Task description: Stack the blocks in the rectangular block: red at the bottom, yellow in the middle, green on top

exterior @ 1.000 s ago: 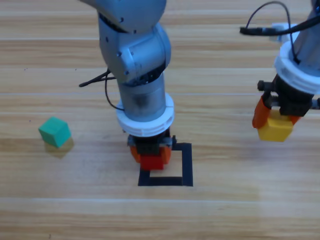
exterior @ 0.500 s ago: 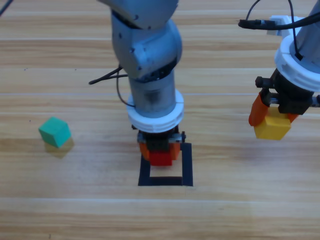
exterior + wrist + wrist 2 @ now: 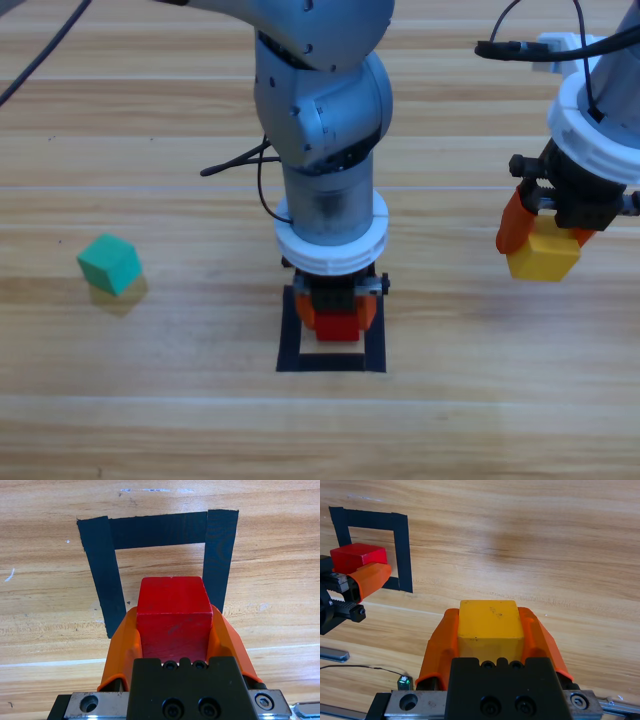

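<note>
Jaws clamped tight on both arms! Left gripper (image 3: 338, 318) has the red cube (image 3: 338, 325) pinched between its orange jaws, and it hangs right over the black tape rectangle (image 3: 374, 340) on the wooden counter (image 3: 180, 420). From the left wrist view, the red cube (image 3: 174, 616) sits squarely between the jaws, and beyond it the rectangle (image 3: 157, 529) frames bare wood, with its far bar and both side bars in sight. Whether the cube touches the counter, I cannot tell.

Over on the right, the right gripper (image 3: 550, 235) grips the yellow cube (image 3: 543, 255), hanging well apart from the rectangle. In the right wrist view the yellow cube (image 3: 490, 622) fills the gap between the jaws, and far off to their left the other arm's red cube (image 3: 359, 554) shows against the tape outline (image 3: 401, 550).

Green cube (image 3: 109, 264) rests alone on the counter, well away from both sets of jaws, out to the left gripper's far side.
</note>
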Controlling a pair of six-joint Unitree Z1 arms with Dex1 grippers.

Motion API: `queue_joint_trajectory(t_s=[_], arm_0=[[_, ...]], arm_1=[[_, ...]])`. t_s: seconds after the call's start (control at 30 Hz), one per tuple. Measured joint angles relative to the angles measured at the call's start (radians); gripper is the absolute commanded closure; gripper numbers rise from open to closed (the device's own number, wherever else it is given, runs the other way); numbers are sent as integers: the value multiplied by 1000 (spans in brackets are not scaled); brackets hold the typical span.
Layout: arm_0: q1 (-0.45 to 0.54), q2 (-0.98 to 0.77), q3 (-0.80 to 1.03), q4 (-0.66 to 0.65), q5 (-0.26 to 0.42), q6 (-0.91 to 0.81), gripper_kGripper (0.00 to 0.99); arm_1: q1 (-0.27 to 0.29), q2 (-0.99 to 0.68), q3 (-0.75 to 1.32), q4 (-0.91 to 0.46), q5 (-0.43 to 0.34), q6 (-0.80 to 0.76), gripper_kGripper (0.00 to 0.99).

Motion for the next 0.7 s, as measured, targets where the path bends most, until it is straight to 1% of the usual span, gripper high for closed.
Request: queue_joint_trajectory(t_s=[0.57,0.6,0.63,0.67,0.7], arm_0=[[0,23,5,0,3,-18,892],[0,23,5,0,4,-23,876],[0,23,5,0,4,-24,841],[0,23,5,0,5,-28,761],[0,23,5,-1,6,-28,603]], arm_1=[[0,2,0,0,16,0,910],[0,2,0,0,18,0,909],[0,2,0,0,18,0,909],[0,3,0,0,21,0,910],[0,3,0,0,23,0,909]])
